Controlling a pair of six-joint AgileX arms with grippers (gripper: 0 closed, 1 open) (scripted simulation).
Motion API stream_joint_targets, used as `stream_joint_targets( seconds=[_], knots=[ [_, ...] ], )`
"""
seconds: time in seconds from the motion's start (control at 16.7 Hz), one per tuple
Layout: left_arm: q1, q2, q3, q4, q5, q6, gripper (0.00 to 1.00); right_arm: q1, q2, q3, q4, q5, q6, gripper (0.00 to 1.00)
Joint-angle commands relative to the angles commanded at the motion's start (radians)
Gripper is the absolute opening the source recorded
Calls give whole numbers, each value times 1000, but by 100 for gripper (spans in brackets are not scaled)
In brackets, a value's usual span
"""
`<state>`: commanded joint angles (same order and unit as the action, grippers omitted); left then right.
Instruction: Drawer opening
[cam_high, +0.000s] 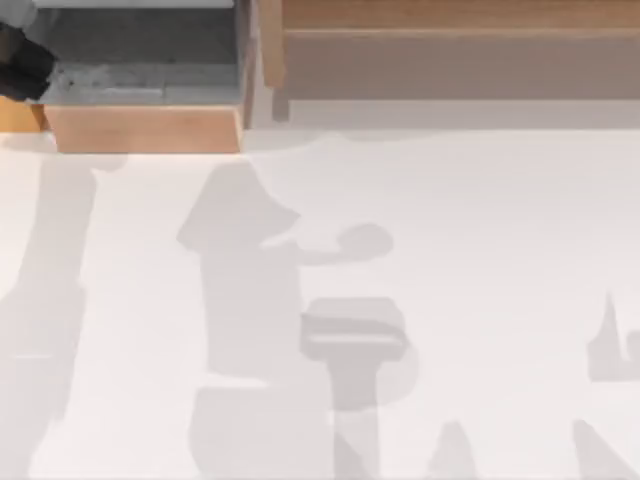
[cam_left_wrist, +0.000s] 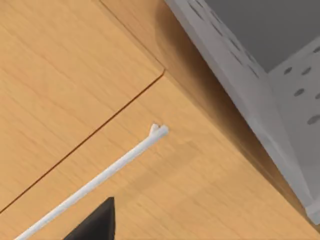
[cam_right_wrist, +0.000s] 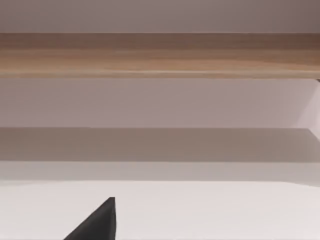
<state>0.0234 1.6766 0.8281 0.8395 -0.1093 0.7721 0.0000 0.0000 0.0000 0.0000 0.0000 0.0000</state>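
White tabletop fills the near part of the top view, bare apart from soft grey shadows. In the right wrist view a dark tip of the right end effector hangs over that surface, facing a pale cabinet with a wooden band across it; whether this end effector is apart or together cannot be told.

At the far left of the tabletop in the top view stands a tan-fronted drawer, pulled out so that its speckled dark grey inside lies open. Just beside it, at the picture's left edge, is a sliver of the drawer with the bright orange-wood front, and above that sliver the black bulk of the left arm.

The left wrist view looks closely onto the drawer's orange-wood front, where a thin white bar handle runs across the panel. The left end effector is just beside that handle; its state cannot be told.
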Motion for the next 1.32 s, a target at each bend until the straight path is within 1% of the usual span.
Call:
stream_joint_targets(
  seconds=[0.18,0.36,0.54,0.66,0.72,0.84,1.14,1.32],
  knots=[
    [171,198,77,107,181,292,100,0,0,0,0,0,0,100],
    [291,375,161,206,349,539,100,0,0,0,0,0,0,100],
    [364,516,228,285,483,711,100,0,0,0,0,0,0,100],
    [387,575,257,318,543,780,100,0,0,0,0,0,0,100],
    [393,593,266,328,562,800,100,0,0,0,0,0,0,100],
    [396,604,272,335,575,812,100,0,0,0,0,0,0,100],
    [390,603,271,332,572,811,100,0,0,0,0,0,0,100],
    [383,627,322,309,562,813,100,0,0,0,0,0,0,100]
  ],
)
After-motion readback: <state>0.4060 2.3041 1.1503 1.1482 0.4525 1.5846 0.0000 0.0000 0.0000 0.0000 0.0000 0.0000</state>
